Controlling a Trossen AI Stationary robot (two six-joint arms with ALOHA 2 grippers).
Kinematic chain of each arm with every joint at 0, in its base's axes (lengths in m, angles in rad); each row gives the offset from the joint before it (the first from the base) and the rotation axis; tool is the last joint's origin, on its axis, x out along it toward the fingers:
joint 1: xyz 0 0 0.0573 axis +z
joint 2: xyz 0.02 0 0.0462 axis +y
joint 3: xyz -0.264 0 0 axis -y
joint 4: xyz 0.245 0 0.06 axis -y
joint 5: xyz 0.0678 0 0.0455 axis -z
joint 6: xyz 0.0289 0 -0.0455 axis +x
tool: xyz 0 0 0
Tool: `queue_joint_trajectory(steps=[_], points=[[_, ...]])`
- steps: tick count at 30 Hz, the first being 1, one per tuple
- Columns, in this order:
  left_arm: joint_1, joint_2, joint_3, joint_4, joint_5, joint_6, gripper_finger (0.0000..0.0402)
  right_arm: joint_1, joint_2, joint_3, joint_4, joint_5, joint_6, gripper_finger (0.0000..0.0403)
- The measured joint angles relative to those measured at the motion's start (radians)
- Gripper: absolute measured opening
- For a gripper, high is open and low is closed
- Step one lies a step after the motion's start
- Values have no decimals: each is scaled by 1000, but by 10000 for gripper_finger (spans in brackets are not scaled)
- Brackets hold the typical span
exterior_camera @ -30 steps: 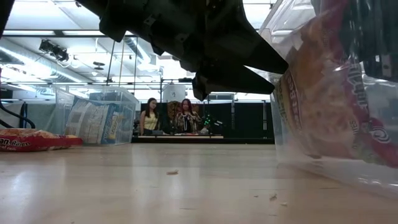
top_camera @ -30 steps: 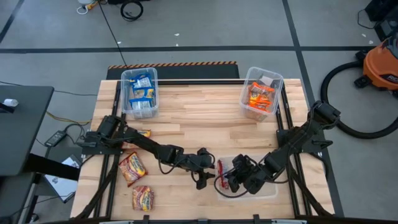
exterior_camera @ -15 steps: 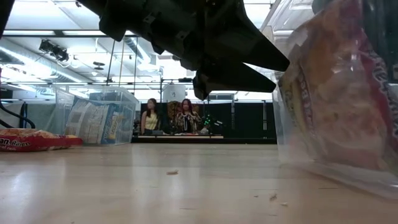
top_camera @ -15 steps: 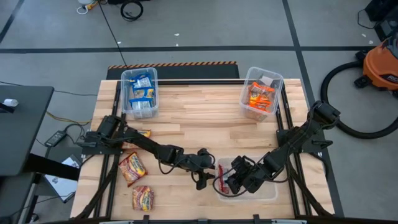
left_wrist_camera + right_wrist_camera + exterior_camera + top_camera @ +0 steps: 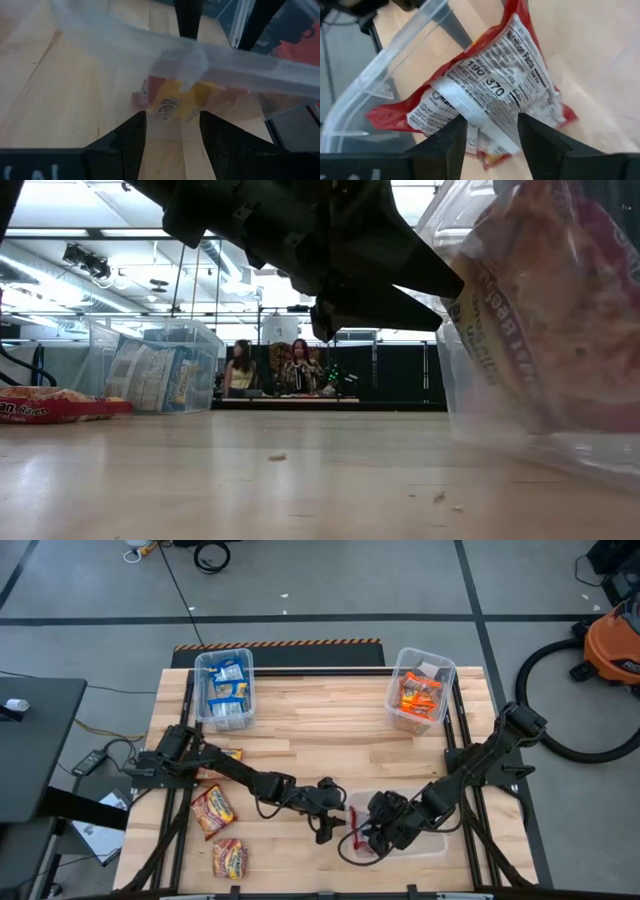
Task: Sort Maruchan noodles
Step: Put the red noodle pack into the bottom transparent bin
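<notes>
Right wrist: tool (image 5: 487,137) over packet (image 5: 495,95)

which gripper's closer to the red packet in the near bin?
Right. The right gripper is inside the near bin, jaws open directly over the red packet. The left gripper waits outside the bin's wall.

The high view looks straight down from above and takes in the whole desk (image 5: 320,730) with the floor around it. The low view sits at the height of the desk top and faces level across it into the room behind; it is very near the clear bin (image 5: 540,320). The left wrist view looks forward between its own dark fingers (image 5: 125,145) at the wall of this bin from outside. The right wrist view looks down into the same bin at a red packet (image 5: 495,95), very close.
</notes>
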State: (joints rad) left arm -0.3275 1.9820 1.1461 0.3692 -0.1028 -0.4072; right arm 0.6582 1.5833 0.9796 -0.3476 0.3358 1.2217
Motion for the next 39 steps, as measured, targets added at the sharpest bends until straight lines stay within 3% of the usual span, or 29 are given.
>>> queue_joint_trajectory(steps=[9,15,39], points=[[0,0,0,-1,4,0,192,0,0,2,-7,-26,-161,227],[1,0,0,0,6,1,192,-1,0,2,-1,-71,-247,233],[13,0,0,1,4,13,192,-27,-89,4,-52,-23,-257,242]])
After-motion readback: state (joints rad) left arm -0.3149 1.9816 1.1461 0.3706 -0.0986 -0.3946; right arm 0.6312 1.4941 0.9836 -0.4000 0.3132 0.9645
